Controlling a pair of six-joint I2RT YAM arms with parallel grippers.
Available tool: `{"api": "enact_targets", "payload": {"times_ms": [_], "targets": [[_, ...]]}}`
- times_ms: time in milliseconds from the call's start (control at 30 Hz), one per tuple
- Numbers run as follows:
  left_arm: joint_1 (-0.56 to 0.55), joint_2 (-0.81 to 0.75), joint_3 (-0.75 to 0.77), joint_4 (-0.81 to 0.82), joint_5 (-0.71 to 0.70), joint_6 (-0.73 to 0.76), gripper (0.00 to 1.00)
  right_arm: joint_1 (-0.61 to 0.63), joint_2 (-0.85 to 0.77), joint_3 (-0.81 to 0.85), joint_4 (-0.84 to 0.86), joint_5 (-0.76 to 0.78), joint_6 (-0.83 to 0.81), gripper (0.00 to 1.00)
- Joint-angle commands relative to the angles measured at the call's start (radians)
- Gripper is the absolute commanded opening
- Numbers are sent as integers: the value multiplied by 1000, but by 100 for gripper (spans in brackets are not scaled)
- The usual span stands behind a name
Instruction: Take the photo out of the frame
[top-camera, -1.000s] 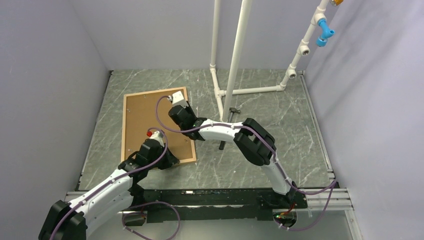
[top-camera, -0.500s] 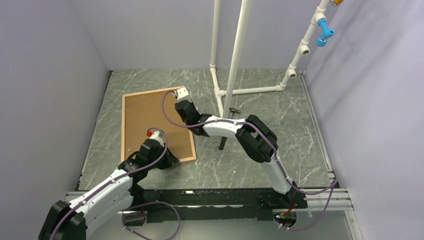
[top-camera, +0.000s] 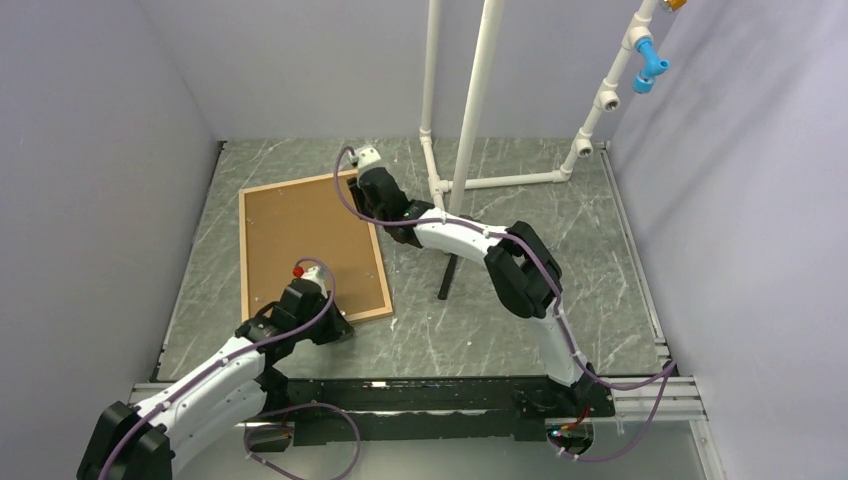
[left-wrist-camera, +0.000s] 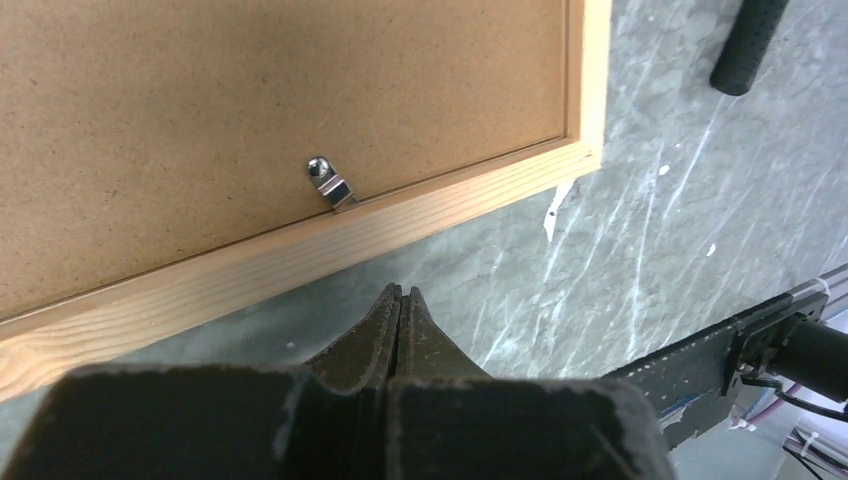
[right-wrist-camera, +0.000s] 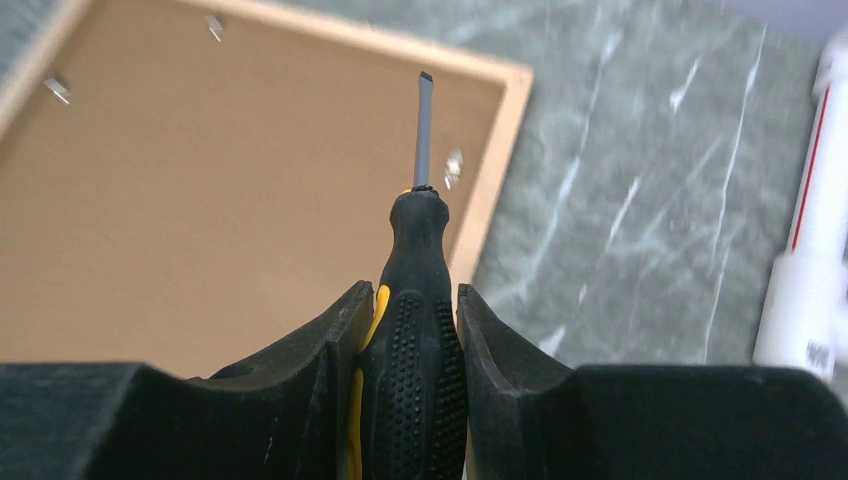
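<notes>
The frame (top-camera: 243, 255), thin light wood with narrow moulding, is lying face down on the left half of the grey-green marbled table (top-camera: 560, 220), slightly turned, with a plain brown backing board (top-camera: 300, 245) filling its opening and small metal clips (left-wrist-camera: 330, 183) sitting along the inner edge. The left gripper (left-wrist-camera: 401, 300) is resting just off the near short-side moulding, close to the near right corner, its jaws pressed together on nothing, the tips pointing at one clip and standing just short of the wood. The right gripper (right-wrist-camera: 412, 292) is hovering over the far right corner, its jaws clamping the black-and-yellow handle of a screwdriver (right-wrist-camera: 417, 225), whose flat blade is reaching out over the board beside a blurred clip by the right moulding. The photo is lying out of sight beneath the board. The left arm is covering the frame's near edge in the top view, and the right arm is hiding part of a dark-handled tool (top-camera: 447, 278) lying just right of the frame.
</notes>
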Motion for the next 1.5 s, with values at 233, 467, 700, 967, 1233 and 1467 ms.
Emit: {"api": "enact_targets", "payload": {"times_ms": [233,467,700,967,1233,1467], "targets": [[-2,-105,216,-176,-13,82,40,15,-281,-26,-113,21,39,0],[-3,-34,357,-293,63,267,77,29,-682,-525,-89,-37,133,0],[-76,138,487,-331,131,447,77,31,-1055,-928,-6,-73,148,0],[-212,362,584,-394,15,709,73,31,-1373,-1185,111,-1,135,0],[-327,624,690,-397,-184,709,60,31,-1514,-1267,145,17,150,0],[-352,717,679,-348,-302,668,59,32,-1621,-1298,127,67,171,0]]}}
